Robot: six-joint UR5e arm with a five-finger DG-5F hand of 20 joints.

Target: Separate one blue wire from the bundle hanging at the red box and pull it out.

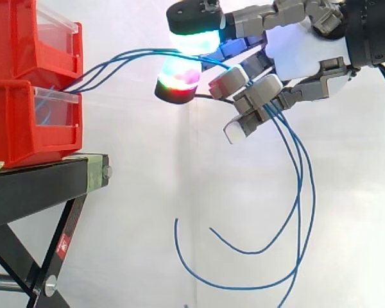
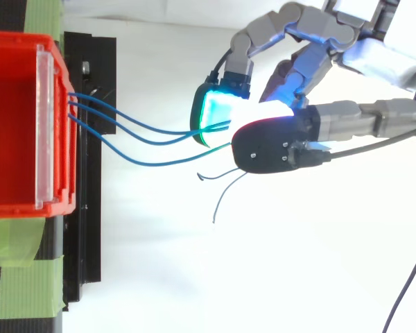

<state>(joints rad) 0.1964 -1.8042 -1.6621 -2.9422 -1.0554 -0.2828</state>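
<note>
While three blue wires (image 2: 152, 165) are stretching from the front of the red bins (image 1: 25, 122) on the black stand (image 1: 32, 186) across to the hand (image 1: 301, 54), its curled fingers and thumb are pinching them between glowing pads (image 1: 194, 40), and the loose ends are dangling below the palm.

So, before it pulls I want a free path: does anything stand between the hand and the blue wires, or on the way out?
Nothing visible does. The hand is on the blue wires: they run from the red box straight in between its glowing pads. Several wires seem to sit in that pinch, not one.
</note>
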